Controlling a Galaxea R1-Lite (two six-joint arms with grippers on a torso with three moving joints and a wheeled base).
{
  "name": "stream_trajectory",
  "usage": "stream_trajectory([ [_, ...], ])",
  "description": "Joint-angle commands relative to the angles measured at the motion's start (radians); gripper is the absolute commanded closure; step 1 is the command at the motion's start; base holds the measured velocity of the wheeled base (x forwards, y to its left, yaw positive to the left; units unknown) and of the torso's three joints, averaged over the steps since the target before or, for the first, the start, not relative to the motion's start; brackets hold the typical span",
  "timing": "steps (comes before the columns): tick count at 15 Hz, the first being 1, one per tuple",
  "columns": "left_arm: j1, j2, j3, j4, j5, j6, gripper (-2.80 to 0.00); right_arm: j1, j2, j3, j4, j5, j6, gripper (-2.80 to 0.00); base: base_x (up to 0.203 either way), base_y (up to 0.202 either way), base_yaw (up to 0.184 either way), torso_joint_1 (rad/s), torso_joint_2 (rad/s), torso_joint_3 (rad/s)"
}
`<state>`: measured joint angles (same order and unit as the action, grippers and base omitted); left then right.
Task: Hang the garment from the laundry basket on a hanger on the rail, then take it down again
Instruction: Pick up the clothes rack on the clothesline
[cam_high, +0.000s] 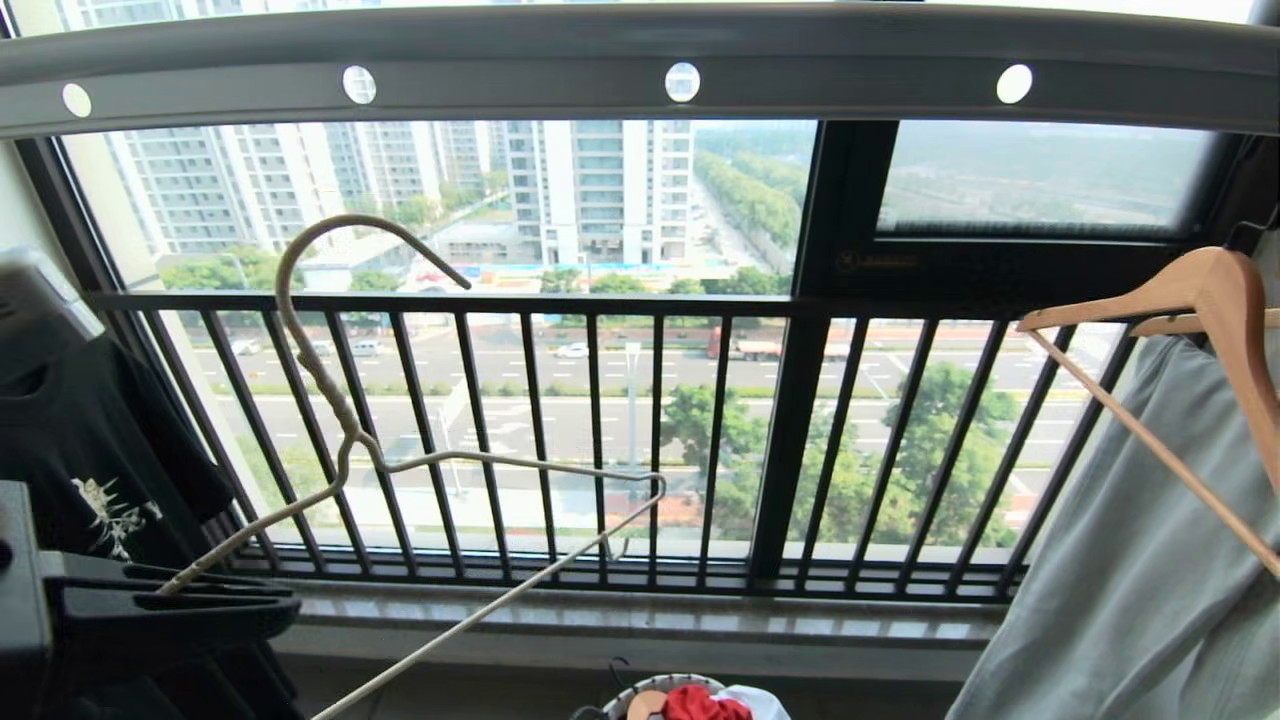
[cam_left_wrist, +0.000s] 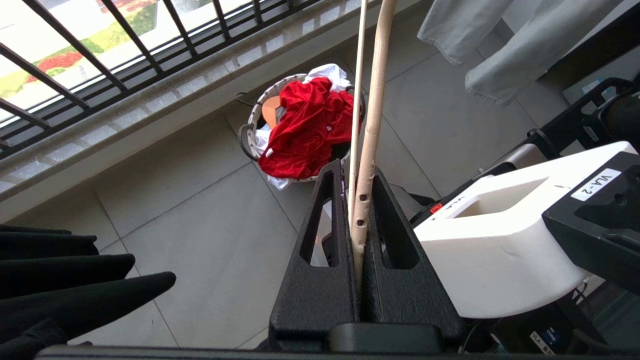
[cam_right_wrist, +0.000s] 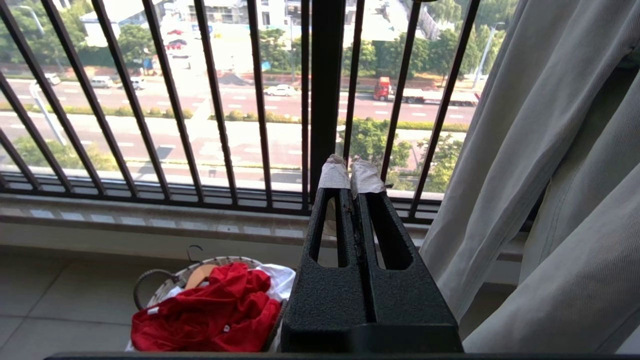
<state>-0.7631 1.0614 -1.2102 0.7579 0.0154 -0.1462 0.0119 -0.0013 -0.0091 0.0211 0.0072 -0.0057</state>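
Note:
The cream-white wire hanger (cam_high: 352, 440) is held up in front of the window, tilted, with its long bent hook below the grey rail (cam_high: 520, 55) and not touching it. My left gripper (cam_high: 287, 600), at the lower left, is shut on one shoulder end of the hanger (cam_left_wrist: 372, 125); the left wrist view shows the bar pinched between the jaws of the left gripper (cam_left_wrist: 357, 175). The red garment (cam_left_wrist: 310, 130) lies crumpled in the laundry basket (cam_left_wrist: 248, 131) on the floor below, also seen as the garment (cam_right_wrist: 210, 310) in the basket (cam_right_wrist: 150, 280). My right gripper (cam_right_wrist: 350, 172) is shut and empty, above and beside the basket.
A light-wood hanger (cam_high: 1215, 290) carrying a pale grey-green garment (cam_high: 1130, 560) hangs at the right. A black T-shirt (cam_high: 90, 470) hangs at the left. The black barred window railing (cam_high: 640, 440) and stone sill (cam_high: 640, 620) run behind. Another wooden hanger end and white cloth lie in the basket.

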Motion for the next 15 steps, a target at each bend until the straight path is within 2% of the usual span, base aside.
stream_trajectory([
  [1,0.012,0.036,0.017,-0.006,-0.034,0.031,0.00,0.000,0.001,0.000,0.000,0.000,0.000,0.00,0.000,0.000,0.000,0.000,0.00,0.000],
  [4,0.054,0.076,0.035,-0.015,-0.039,0.049,0.00,0.000,0.001,0.000,0.000,0.000,0.000,0.00,0.000,0.000,0.000,0.000,0.00,0.000],
  [7,0.071,0.080,0.081,-0.094,-0.045,0.077,0.00,0.000,0.001,0.000,0.000,0.000,0.000,0.00,0.000,0.000,0.000,0.000,0.00,0.000],
  [11,0.121,0.078,0.077,-0.098,-0.045,0.080,0.00,0.000,0.001,0.000,0.000,0.000,0.000,0.00,0.000,0.000,0.000,0.000,0.00,0.000],
  [15,0.141,0.082,0.080,-0.098,-0.045,0.093,0.00,0.000,0.001,0.000,0.000,0.000,-0.002,0.00,0.000,0.000,0.000,0.000,0.00,0.000],
])
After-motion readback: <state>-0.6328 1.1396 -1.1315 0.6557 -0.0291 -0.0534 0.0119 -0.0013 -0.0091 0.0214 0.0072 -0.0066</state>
